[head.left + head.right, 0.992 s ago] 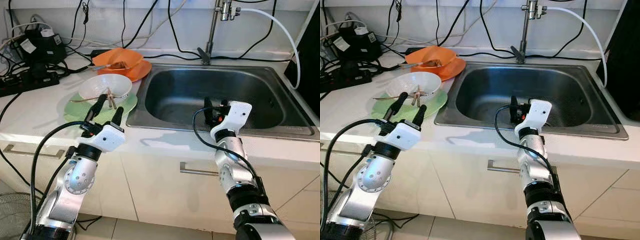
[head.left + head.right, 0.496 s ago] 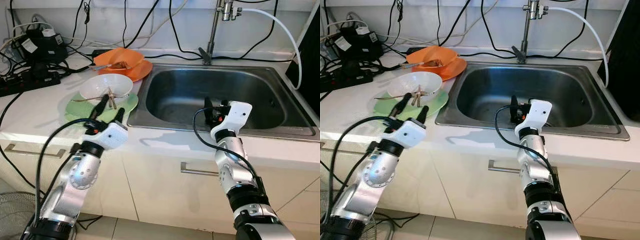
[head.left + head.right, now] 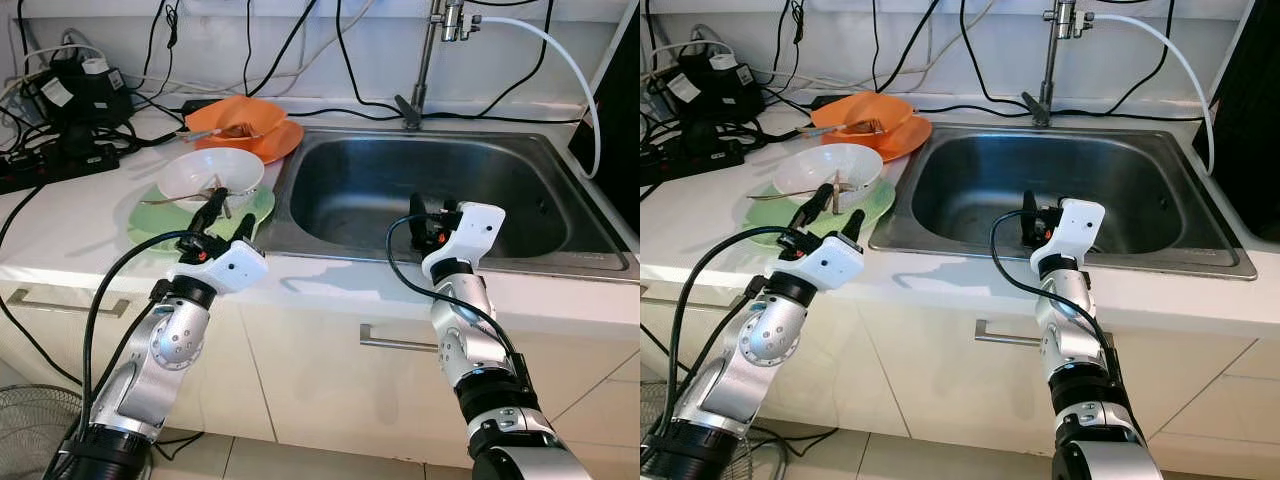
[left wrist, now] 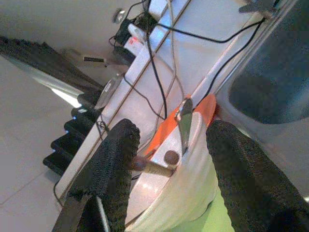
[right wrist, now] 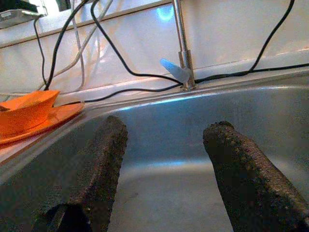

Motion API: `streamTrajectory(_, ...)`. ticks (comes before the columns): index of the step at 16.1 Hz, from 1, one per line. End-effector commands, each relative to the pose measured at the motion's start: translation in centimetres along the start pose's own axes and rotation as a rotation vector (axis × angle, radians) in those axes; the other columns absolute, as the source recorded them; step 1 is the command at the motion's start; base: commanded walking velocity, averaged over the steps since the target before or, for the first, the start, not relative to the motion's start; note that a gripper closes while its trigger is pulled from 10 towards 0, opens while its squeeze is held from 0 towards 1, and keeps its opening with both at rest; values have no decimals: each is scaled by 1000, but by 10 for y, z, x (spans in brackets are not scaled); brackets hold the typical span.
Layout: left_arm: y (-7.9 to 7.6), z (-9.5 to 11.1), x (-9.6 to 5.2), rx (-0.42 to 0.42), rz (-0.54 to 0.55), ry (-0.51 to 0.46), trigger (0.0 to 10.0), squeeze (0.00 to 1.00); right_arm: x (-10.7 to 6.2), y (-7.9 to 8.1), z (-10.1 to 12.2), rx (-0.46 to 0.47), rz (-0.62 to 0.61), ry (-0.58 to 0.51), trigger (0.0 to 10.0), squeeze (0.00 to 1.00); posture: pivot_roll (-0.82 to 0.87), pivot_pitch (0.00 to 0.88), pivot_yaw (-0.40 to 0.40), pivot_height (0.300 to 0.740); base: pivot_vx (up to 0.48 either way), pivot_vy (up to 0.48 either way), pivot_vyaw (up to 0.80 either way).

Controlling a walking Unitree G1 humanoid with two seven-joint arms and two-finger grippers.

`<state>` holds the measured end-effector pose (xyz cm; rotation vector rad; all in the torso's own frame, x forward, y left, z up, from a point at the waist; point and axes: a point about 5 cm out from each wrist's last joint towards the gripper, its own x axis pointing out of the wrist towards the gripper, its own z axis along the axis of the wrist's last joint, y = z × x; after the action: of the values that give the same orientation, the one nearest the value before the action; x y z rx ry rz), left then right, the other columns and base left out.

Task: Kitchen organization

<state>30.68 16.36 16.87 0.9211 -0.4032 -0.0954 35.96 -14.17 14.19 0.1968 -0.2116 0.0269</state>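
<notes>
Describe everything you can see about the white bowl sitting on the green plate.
The round white bowl, glossy like ceramic or plastic, stands upright on a pale green plate on the white counter left of the sink. Brown sticks and a metal utensil lie inside it. The left claw, fingers apart, points at its near rim without touching.

A white counter with a steel sink tops pale cabinets over tiled floor

I see a white surface with a steel sink set into it. On it, left of the sink, lies a green plate carrying a white bowl. Behind that sits an orange plate. Black cables and a power strip lie at the far left.
</notes>
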Motion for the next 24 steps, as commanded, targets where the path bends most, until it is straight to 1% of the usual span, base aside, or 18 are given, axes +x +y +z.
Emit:
streamTrajectory(1, 4, -5, 2, 22, 20, 35, 10000, 0, 1, 0, 3, 2, -2, -12, 10000, 0, 33, 0, 47, 740, 0, 0, 0)
streamTrajectory(6, 8, -7, 4, 29, 49, 51, 10000, 0, 1, 0, 2, 3, -1, -11, 10000, 0, 33, 0, 44, 740, 0, 0, 0)
streamTrajectory(8, 6, -9, 5, 34, 49, 67, 10000, 0, 1, 0, 2, 2, -2, -10, 10000, 0, 30, 0, 45, 740, 0, 0, 0)
streamTrajectory(9, 6, -9, 6, 35, 50, 69, 4706, 0, 1, 0, 2, 1, -3, -11, 10000, 0, 30, 0, 45, 740, 0, 0, 0)
streamTrajectory(10, 6, -9, 6, 35, 51, 69, 4157, 0, 1, 0, 3, 1, -3, -11, 10000, 0, 30, 0, 45, 740, 0, 0, 0)
streamTrajectory(11, 6, -9, 7, 35, 52, 69, 0, 0, 1, 0, 2, 1, -4, -11, 10000, 0, 29, 0, 46, 740, 0, 0, 0)
streamTrajectory(21, 3, -6, 9, 35, 45, 45, 0, 0, 2, 2, 2, 4, 2, -12, 10000, 0, 26, 0, 55, 740, 0, 0, 0)
streamTrajectory(24, 7, -3, 12, 48, 63, 26, 0, 0, 2, 3, 2, 5, 5, -13, 10000, 0, 27, 0, 54, 740, 0, 0, 0)
